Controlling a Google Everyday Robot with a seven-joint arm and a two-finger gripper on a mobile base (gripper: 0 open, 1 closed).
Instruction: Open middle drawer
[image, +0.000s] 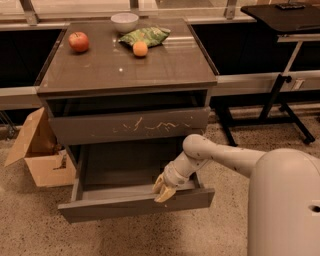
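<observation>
The middle drawer (115, 206) has a plain grey-brown front. It stands pulled well out from the cabinet, below the taller front with white scratch marks (131, 126). Its inside looks bare and dark. My gripper (164, 189) sits at the top edge of the middle drawer's front, right of centre, and its yellowish fingertips (166, 195) are partly open over that edge. My white arm reaches in from the lower right.
On the cabinet top (125, 70) lie an apple (79, 41), an orange (140, 48), a green bag (145, 35) and a white bowl (124, 21). An open cardboard box (40, 157) stands on the floor at the left. A black table's legs (280, 95) stand at the right.
</observation>
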